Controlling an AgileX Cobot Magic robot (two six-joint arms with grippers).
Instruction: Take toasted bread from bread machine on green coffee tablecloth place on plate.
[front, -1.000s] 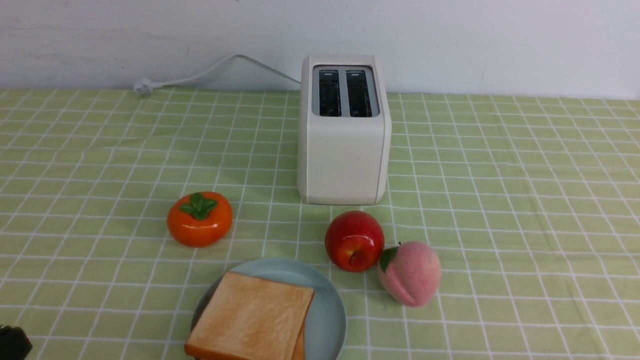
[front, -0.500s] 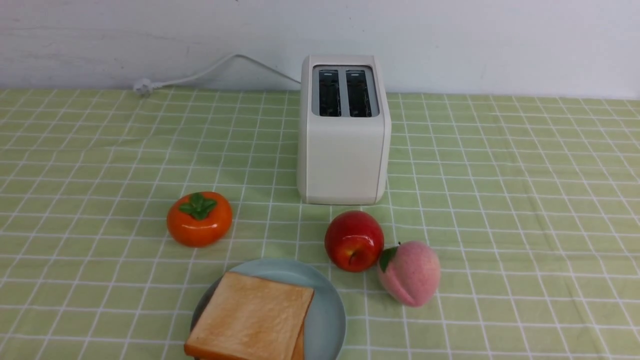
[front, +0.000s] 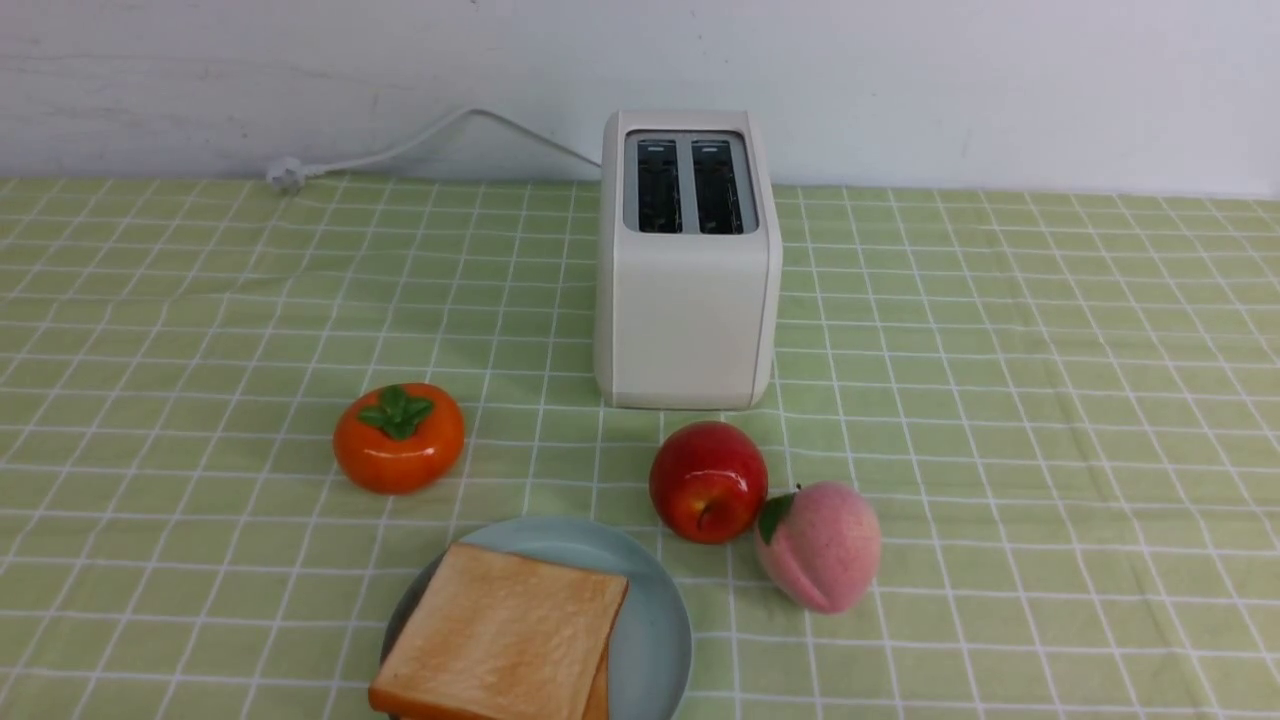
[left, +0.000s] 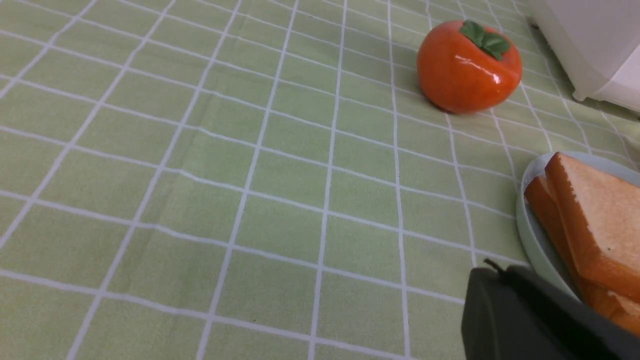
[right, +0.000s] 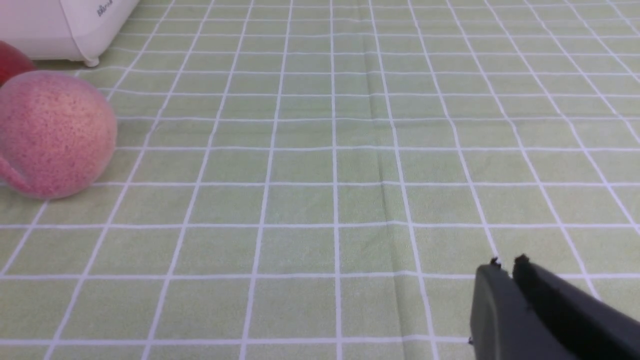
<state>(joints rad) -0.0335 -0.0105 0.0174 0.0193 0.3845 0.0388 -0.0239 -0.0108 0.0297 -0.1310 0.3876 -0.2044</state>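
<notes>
Both slices of toasted bread (front: 505, 632) are stacked slightly askew on the plate (front: 650, 640), at the near side of the green coffee tablecloth (front: 1000, 450). The bread machine (front: 690, 320) stands at the far side, slots vacant. Left gripper (left: 492, 267): closed, holding nothing. Right gripper (right: 507, 262): only fingertips visible, seemingly near one another; exact opening cannot be determined; nothing held.

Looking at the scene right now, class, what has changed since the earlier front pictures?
Only a dark part at the near left corner has changed: it has slipped out of the front view. The toast on the plate, the toaster, persimmon, apple and peach stayed put.
</notes>
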